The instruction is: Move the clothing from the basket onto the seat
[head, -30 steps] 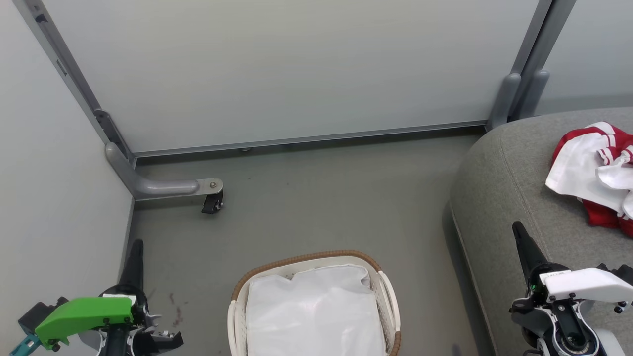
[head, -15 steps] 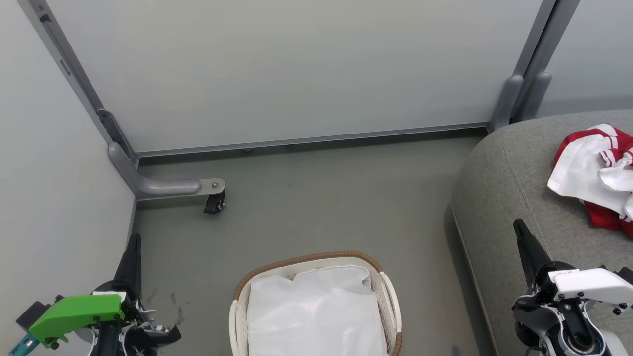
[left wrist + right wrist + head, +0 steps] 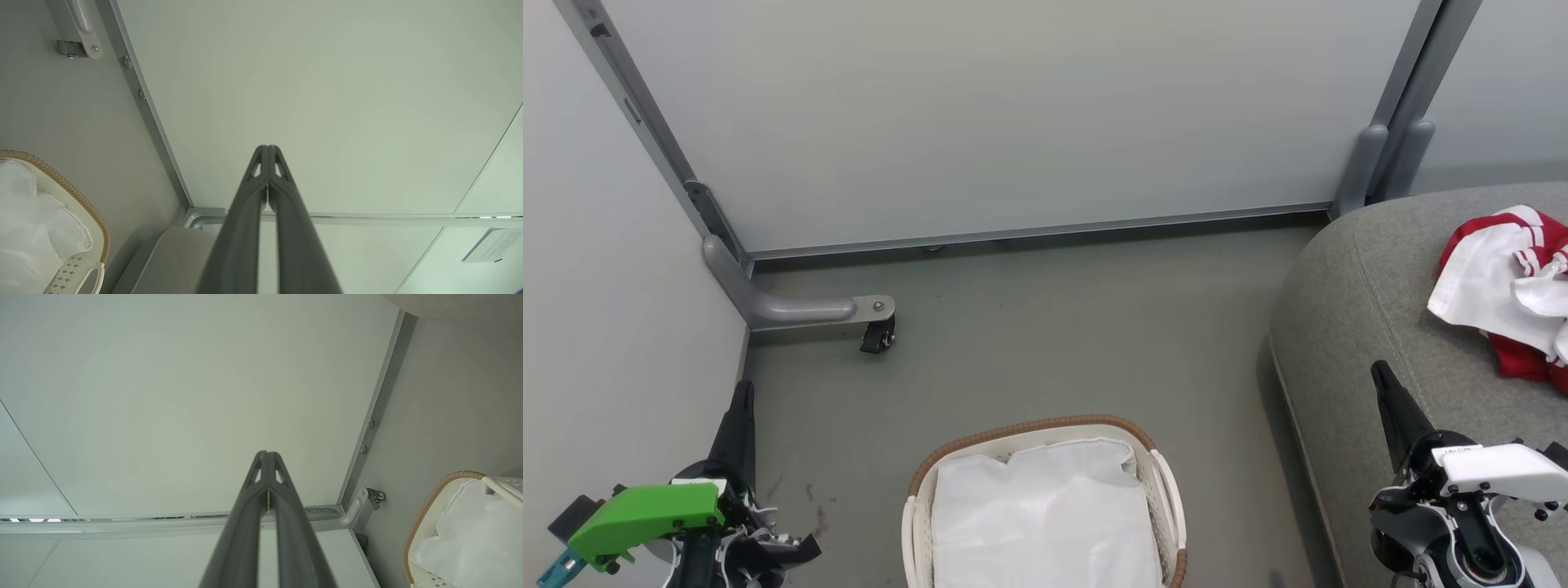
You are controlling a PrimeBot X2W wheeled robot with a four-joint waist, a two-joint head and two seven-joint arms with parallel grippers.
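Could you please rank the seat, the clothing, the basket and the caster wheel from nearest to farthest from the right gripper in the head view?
From the right gripper:
1. Seat, just behind its fingers.
2. Clothing, up and right, lying on the seat.
3. Basket, lower left.
4. Caster wheel, farthest left.

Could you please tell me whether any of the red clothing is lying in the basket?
No, the basket holds just its white liner, and the red-and-white clothing lies on the grey seat.
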